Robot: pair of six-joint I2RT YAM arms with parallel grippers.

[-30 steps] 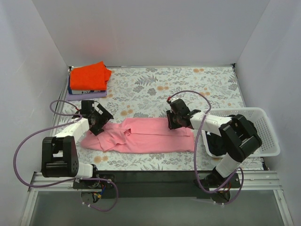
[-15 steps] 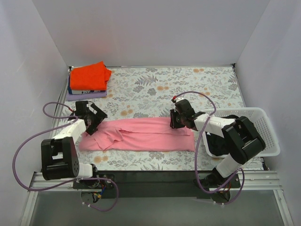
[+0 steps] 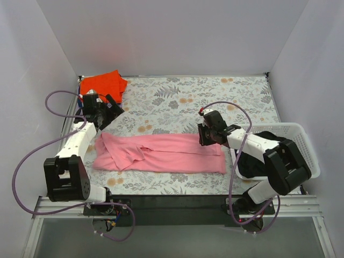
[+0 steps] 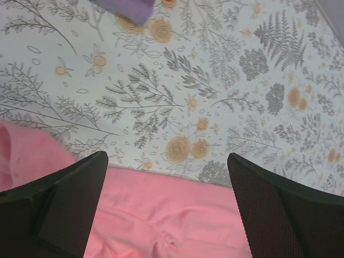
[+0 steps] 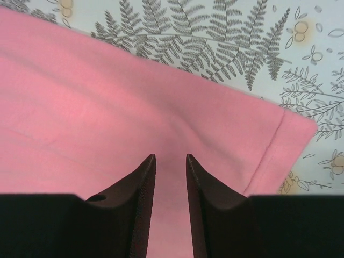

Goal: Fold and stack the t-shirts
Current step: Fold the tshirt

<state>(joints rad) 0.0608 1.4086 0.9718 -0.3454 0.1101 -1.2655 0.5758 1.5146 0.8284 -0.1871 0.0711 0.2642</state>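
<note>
Top external shows one pink t-shirt [image 3: 166, 153] and one orange-red t-shirt [image 3: 102, 86].

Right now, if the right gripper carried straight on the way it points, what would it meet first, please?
The pink t-shirt: the right gripper points at its flat cloth, though how close is unclear.

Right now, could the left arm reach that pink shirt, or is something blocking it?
Probably yes. The left gripper hangs wide open right at the far edge of the pink t-shirt, with only flowered tablecloth showing between them. The orange-red t-shirt lies behind it, out of the way.
</note>
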